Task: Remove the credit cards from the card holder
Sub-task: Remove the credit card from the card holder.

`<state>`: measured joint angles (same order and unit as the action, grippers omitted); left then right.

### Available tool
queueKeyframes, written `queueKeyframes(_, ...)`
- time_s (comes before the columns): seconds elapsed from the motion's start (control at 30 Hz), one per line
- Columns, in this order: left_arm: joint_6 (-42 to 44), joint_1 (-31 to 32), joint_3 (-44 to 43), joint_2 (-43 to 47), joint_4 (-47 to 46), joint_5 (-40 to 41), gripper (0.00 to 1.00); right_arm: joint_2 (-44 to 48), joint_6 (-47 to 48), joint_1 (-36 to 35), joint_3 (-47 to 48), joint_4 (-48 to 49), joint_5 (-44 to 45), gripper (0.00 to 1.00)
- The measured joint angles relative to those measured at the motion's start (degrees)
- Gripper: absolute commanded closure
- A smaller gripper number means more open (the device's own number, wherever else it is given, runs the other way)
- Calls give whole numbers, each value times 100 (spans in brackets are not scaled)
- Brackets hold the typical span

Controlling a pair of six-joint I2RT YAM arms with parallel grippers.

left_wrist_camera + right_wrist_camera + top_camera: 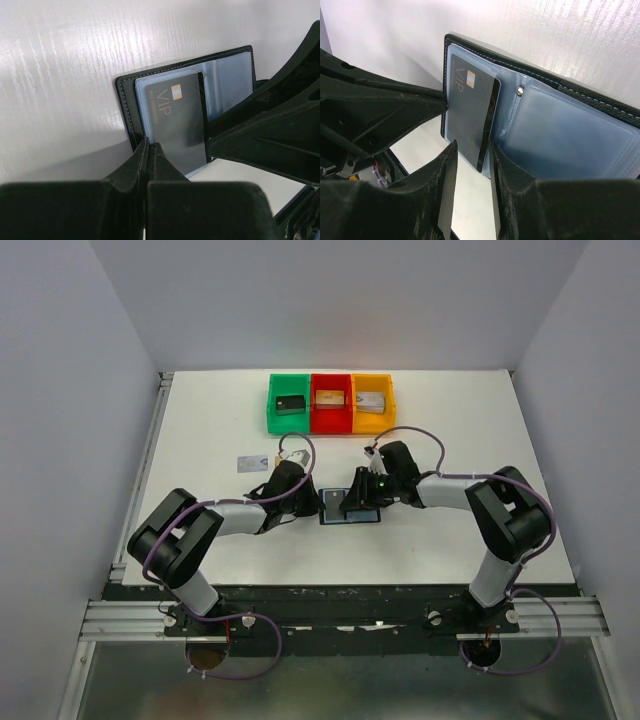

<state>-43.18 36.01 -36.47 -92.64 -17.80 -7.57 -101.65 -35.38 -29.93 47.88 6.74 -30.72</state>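
Several credit cards show. One black credit card (472,112) sticks half out of the single open card holder (570,135), the right pincer (472,147) part open at its edge. One silver card (249,463) lies on the surface (450,430), beyond and left of the left pincer (148,145), which is closed with its tips at the holder's edge. Three bins stand beyond both pincers: green bin (272,405), red bin (331,424) and yellow bin (372,424), cards in each.

Bright light glares off table (60,75); near left pincer (148,143) blurred.
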Motion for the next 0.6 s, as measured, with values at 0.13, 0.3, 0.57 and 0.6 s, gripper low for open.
queueKeyframes(0.13, 0, 0, -2, 0, 13, 9, 100, -44, -90, 0, -9, 140, -9, 61)
queueKeyframes(0.3, 0, 0, -17, 0, 44, 22, 100, -92, -216, 4, -85, 378, -55, 61)
queueKeyframes(0.57, 2, 0, -26, 0, 74, 46, 100, -216, -494, 83, -236, 850, -216, 61)
queueKeyframes(0.6, 2, 0, -26, 0, 74, 46, 100, -240, -544, 107, -273, 953, -264, 61)
